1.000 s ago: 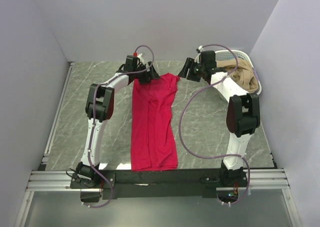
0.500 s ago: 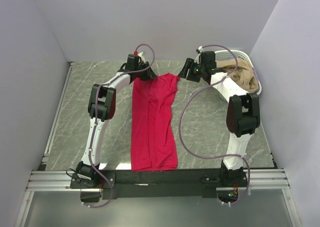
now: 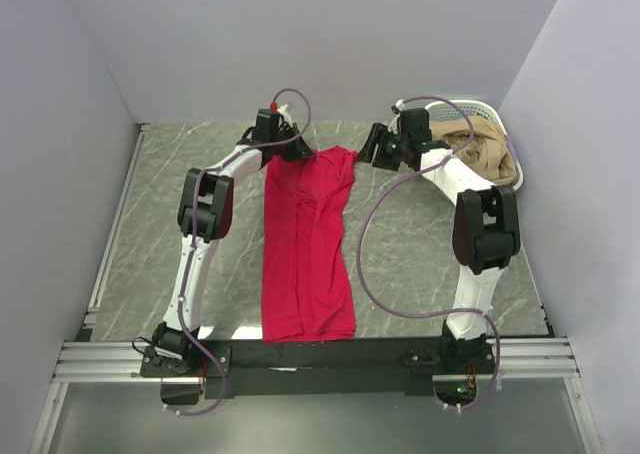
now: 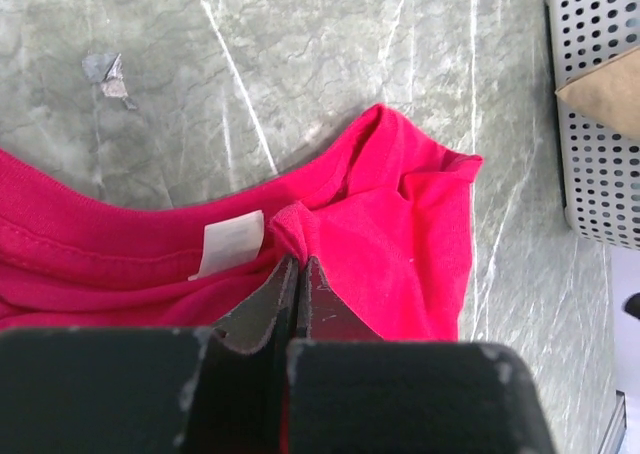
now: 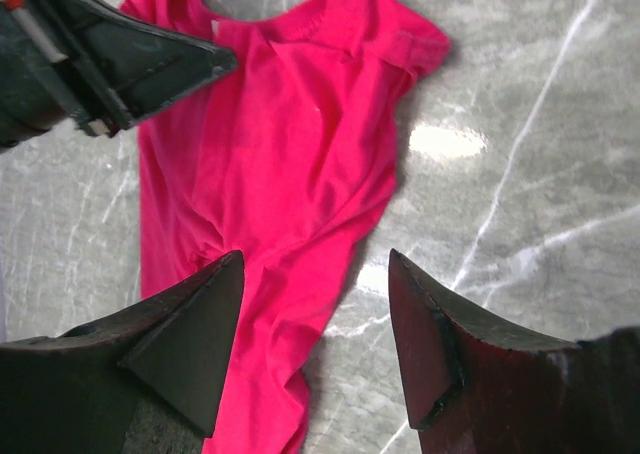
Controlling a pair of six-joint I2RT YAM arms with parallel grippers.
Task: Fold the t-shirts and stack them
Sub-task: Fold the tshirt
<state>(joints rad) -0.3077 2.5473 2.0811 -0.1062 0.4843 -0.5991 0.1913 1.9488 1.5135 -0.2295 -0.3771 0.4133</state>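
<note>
Up close, my left fingers [image 4: 297, 279] pinching the collar of the red t-shirt [image 4: 400, 244] beside its white label [image 4: 228, 244], my right fingers [image 3: 377, 146] spread wide above the marbled bench [image 3: 420, 234]

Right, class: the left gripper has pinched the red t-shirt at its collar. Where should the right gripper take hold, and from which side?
Probably the bunched sleeve at the far right corner of the red t-shirt, coming down from the right. The right gripper hangs open beside it, and the cloth there is rucked up, giving a fold to pinch.
</note>
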